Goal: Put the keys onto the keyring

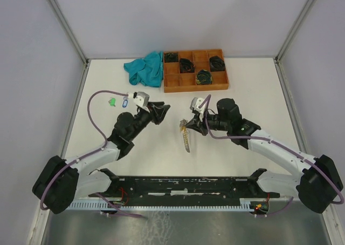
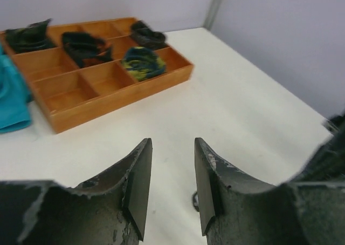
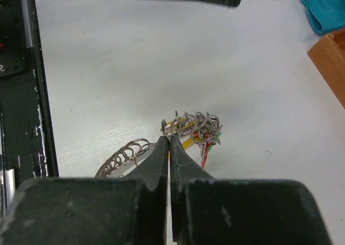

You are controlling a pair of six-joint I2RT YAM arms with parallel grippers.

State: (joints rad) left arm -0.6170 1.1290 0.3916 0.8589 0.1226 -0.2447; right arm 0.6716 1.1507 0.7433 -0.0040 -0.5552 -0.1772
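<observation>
The keyring (image 1: pixel 186 138) hangs from my right gripper above mid-table as a thin loop strung with small rings. In the right wrist view it (image 3: pixel 195 125) shows its yellow segment and a bunch of rings with red and green tags. My right gripper (image 3: pixel 169 139) is shut on that yellow segment; from above it (image 1: pixel 189 127) sits at the loop's far end. Two loose keys lie at the left, one with a green tag (image 1: pixel 112 101) and one with a blue tag (image 1: pixel 125 102). My left gripper (image 1: pixel 163 111) hovers left of the keyring, and its jaws (image 2: pixel 172 143) are open with nothing between them.
An orange-brown compartment tray (image 1: pixel 194 87) with black coiled bundles stands at the back; it fills the upper left of the left wrist view (image 2: pixel 108 103). A teal cloth (image 1: pixel 145 69) lies left of it. A black rail (image 1: pixel 183 183) runs along the near edge.
</observation>
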